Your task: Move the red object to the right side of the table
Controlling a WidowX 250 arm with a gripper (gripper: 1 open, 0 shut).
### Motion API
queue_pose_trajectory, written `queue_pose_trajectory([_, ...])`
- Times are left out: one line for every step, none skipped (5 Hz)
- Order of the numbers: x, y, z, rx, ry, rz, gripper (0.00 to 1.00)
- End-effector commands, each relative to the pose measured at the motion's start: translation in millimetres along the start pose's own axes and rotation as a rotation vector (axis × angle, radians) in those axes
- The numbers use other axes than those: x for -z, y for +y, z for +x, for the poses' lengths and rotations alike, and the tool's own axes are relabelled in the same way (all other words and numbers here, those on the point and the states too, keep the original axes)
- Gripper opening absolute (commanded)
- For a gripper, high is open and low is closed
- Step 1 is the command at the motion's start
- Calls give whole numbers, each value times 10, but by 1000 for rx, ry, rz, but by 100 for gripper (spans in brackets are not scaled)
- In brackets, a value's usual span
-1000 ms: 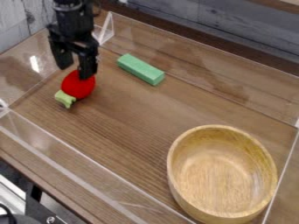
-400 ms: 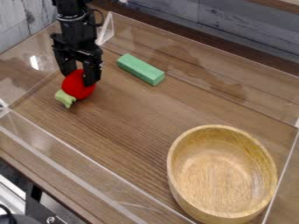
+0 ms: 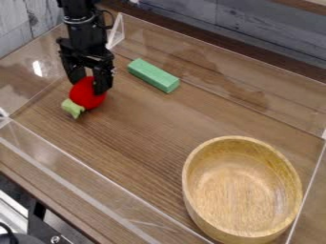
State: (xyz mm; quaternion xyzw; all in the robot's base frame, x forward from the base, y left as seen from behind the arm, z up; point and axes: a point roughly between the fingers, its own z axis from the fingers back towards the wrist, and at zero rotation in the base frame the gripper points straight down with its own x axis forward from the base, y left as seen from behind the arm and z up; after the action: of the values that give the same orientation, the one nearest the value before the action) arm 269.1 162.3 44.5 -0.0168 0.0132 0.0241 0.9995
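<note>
No brand, label or readable writing showed on any item. The table [image 3: 192, 114] was a brown wood-grain surface bordered by low clear acrylic walls [image 3: 140, 224]. The wooden bowl [image 3: 242, 188], round and light-coloured, sat at about 5 o'clock on the table, close to the near and right walls; its interior held nothing. Bare wood grain ran across the centre and toward 3 o'clock, between the bowl and the far wall. The gripper [image 3: 84, 84] pointed straight down at about 10 o'clock, its black fingers [image 3: 99, 80] closed on the red object [image 3: 84, 94], gripping it. The green block [image 3: 152, 75], flat and rectangular, lay near the gripper toward 11 o'clock. The red object rested on the table at 10 o'clock, its light-green stub [image 3: 71, 109] toward the near-left wall.
</note>
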Motion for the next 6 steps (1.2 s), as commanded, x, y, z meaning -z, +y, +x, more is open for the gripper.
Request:
queue_pose_trajectory([-170, 19, 26, -11, -47, 16, 100])
queue_pose_trajectory([-174, 11, 27, -17, -48, 9, 100])
queue_pose_trajectory([-179, 6, 30, -23, -49, 3, 100])
queue_pose_trajectory([-180, 3, 33, -29, -50, -1, 100])
queue_pose_trajectory([-185, 2, 37, -35, -51, -6, 100])
queue_pose_trajectory([-199, 2, 41, -40, -53, -10, 100])
